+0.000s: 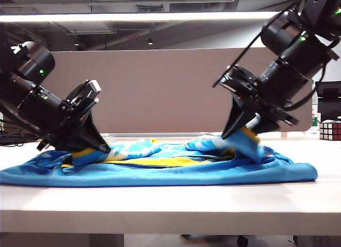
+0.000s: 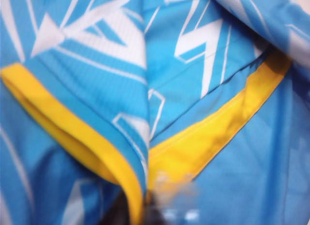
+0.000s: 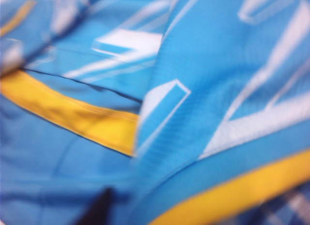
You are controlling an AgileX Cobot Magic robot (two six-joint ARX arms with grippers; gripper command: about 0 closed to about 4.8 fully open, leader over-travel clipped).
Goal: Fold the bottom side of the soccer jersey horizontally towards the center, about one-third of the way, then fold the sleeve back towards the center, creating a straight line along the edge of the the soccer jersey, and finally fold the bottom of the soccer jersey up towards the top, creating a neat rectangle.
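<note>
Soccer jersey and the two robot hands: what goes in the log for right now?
left gripper: low on soccer jersey, jaws hidden | right gripper: yellow-trimmed fold lifted, grip unclear | table

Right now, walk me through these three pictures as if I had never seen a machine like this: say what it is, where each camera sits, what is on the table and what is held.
It is a robot with two black arms, each ending in a two-finger gripper. The wide picture comes from a camera facing the table. There the left gripper is down on the left end of the soccer jersey, a sky-blue shirt with white streaks and yellow trim spread on the white table. The right gripper is at the right end, where the cloth is lifted slightly. A puzzle cube stands far right.

The other two pictures come from cameras on the wrists, so close that the jersey fills them. They are blurred, and I cannot tell whether either gripper is open or gripping the cloth.
</note>
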